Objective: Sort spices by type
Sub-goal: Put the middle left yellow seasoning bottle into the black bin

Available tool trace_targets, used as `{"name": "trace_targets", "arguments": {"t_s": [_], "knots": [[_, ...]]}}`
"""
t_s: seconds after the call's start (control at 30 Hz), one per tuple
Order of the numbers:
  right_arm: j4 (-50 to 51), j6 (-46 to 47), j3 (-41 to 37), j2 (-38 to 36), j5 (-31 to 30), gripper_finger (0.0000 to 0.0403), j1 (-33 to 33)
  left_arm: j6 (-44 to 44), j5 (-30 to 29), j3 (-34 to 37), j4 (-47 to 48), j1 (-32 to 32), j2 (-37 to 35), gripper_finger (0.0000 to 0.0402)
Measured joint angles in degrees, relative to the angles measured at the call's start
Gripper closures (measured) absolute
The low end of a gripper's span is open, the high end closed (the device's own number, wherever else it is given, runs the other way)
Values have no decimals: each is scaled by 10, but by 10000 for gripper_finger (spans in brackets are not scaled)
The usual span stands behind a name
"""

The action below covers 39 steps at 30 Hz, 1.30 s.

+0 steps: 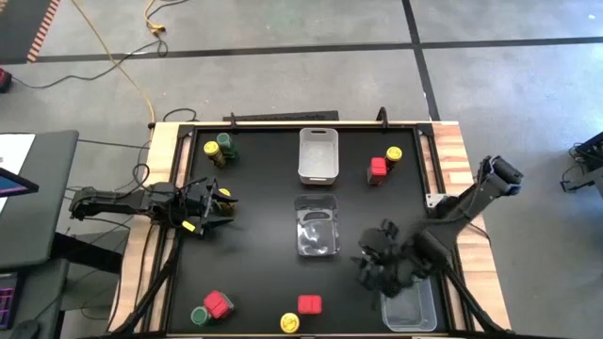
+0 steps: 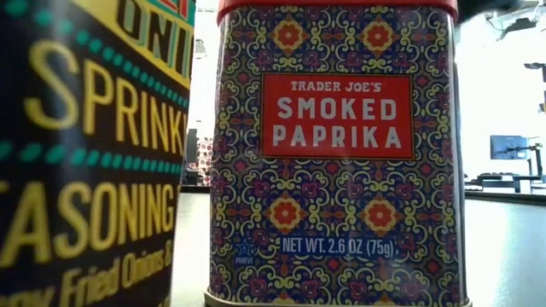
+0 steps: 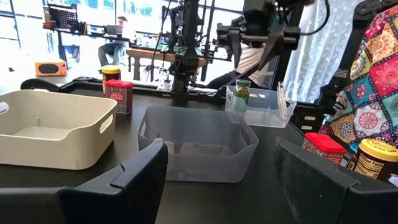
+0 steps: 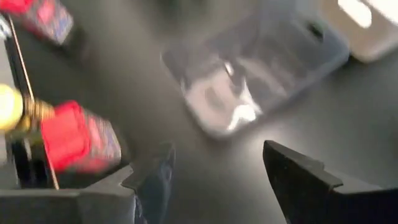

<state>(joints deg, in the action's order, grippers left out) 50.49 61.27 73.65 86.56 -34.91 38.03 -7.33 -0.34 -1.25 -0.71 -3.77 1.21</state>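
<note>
left gripper (image 3: 217,180) fingers spread, empty, facing clear bin (image 3: 198,142) | right gripper (image 4: 214,180) spread, empty, above table beside corner bin (image 1: 411,306) holding green-lidded jar (image 3: 242,91) – likely just released

Tabletop (image 1: 264,273): black, wood-edged.
Bins: white bin (image 1: 318,154) at the far middle, clear bin (image 1: 317,226) at centre, another clear bin (image 1: 411,306) near right.
Spices: red tins (image 1: 309,304), yellow-lidded jars (image 1: 289,323), green-lidded jars (image 1: 200,316) in scattered clusters.

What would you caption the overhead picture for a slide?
Two robot arms over a black table, spice containers scattered around three bins: left gripper and right gripper both open.
</note>
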Motion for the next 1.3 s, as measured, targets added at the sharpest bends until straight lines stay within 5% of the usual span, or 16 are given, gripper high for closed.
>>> {"name": "trace_targets", "arguments": {"t_s": [0.57,1.3], "knots": [[-62,-20,0,-1,11,131,-118,0,0,0,0,0,0,125],[-57,133,0,-1,31,131,-114,-70,-84,-16,-41,1,0,125]]}}
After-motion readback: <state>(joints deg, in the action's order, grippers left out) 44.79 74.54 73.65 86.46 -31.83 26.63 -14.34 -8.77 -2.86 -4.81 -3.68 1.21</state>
